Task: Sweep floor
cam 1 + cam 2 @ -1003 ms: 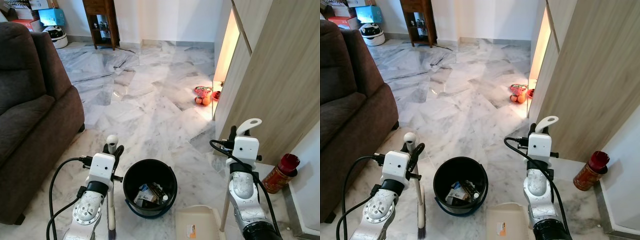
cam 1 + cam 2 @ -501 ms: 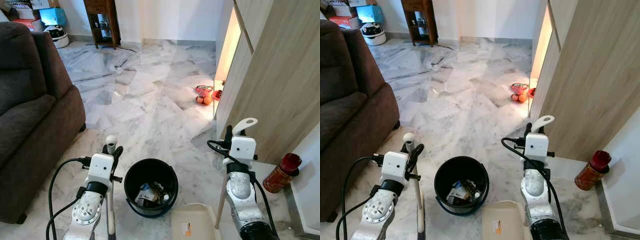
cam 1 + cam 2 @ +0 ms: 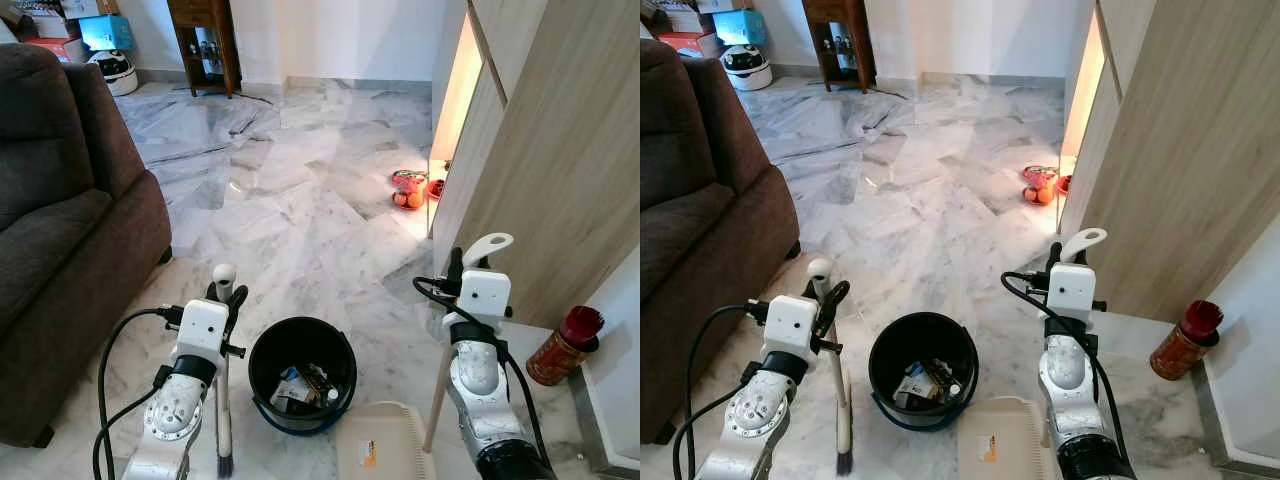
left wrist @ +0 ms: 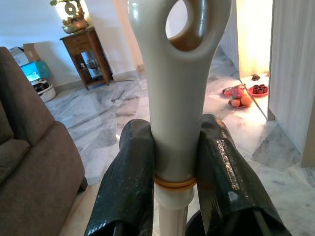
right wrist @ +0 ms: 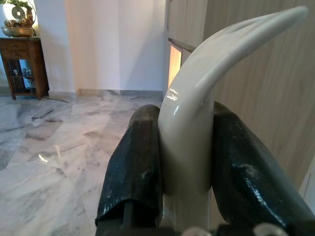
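My left gripper pinched the glossy cream broom; right gripper clamped the dustpan, now nearer the round black bucket.

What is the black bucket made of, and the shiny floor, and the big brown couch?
The black bucket looks like smooth plastic: thin wall, dull sheen. The floor seems to be polished marble or marble-look tile, white with grey veins and mirror-like reflections. The couch looks like soft brown fabric, matte and slightly fuzzy, though it could be suede-like; I can't be sure.
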### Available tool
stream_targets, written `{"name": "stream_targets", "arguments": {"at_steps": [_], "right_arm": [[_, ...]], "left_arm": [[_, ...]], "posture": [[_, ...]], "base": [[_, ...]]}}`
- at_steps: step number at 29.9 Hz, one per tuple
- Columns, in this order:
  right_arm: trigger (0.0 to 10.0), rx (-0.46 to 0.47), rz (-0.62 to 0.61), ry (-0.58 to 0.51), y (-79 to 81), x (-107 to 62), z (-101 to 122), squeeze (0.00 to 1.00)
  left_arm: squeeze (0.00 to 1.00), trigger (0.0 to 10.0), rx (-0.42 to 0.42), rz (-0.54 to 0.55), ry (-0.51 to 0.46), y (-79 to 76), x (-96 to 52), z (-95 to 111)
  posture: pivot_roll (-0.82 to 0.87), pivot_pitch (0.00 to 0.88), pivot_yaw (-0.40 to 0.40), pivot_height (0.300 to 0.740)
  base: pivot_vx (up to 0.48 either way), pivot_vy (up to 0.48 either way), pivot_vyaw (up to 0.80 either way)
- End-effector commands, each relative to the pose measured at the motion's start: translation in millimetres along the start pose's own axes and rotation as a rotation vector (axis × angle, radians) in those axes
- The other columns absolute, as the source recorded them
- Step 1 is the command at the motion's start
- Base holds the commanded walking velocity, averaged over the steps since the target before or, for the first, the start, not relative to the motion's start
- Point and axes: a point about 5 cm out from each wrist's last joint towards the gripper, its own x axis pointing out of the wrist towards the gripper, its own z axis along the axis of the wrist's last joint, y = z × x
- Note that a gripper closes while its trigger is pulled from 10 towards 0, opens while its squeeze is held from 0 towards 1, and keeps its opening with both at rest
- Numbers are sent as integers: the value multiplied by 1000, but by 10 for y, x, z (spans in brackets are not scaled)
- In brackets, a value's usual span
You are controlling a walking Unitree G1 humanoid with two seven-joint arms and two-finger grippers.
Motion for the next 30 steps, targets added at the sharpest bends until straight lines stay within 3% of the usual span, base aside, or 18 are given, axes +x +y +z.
{"name": "stream_targets", "arguments": {"at_steps": [1, 11, 30], "right_arm": [[10000, 17, 1, -31, 29, 59, 71, 0], [10000, 56, -23, 1, -11, 48, 19, 0], [10000, 75, 3, 0, 8, 73, 33, 0]], "left_arm": [[0, 10000, 19, 4, -21, 48, 41, 44], [0, 10000, 8, -1, -33, -2, 62, 64], [0, 10000, -1, 1, -39, -28, 44, 54]], "posture": [[126, 19, 60, 740], [135, 3, 45, 740], [126, 0, 36, 740]], "base": [[0, 0, 0], [0, 0, 0], [-263, 0, 0]]}}
